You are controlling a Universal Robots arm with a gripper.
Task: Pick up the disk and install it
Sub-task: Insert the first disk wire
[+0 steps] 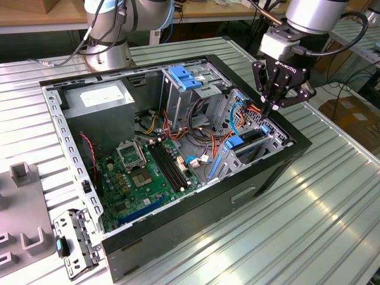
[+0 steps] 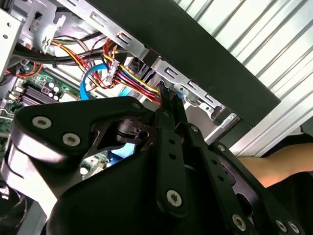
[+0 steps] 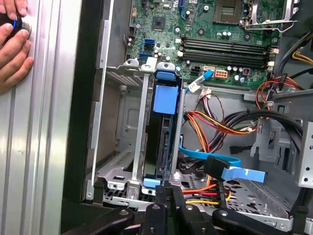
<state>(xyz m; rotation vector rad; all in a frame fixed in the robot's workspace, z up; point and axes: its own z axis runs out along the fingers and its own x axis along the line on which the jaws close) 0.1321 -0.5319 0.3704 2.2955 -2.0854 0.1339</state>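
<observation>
The arm (image 1: 309, 15) is silver-grey with a black cable (image 1: 361, 28), and its black gripper (image 1: 268, 109) has linked fingers (image 2: 168, 147), silver screws (image 2: 174, 198) and white lettering (image 1: 291, 66).

You will find little print here, and almost none of it can be read. In the exterior view, the gripper (image 1: 268, 110) carries one short line of white capital letters across its black body, just above the fingers; it is a maker's mark. In the same view, the grey metal box (image 1: 83, 105) sits in a corner of the computer case (image 1: 196, 208), toward the exterior view's left. It has a white sticker (image 1: 101, 95) on its top, but the lines on it are too small to make out. In the first wrist view, the motherboard (image 3: 195, 24) shows tiny white markings beside its parts, and none of them is legible.
</observation>
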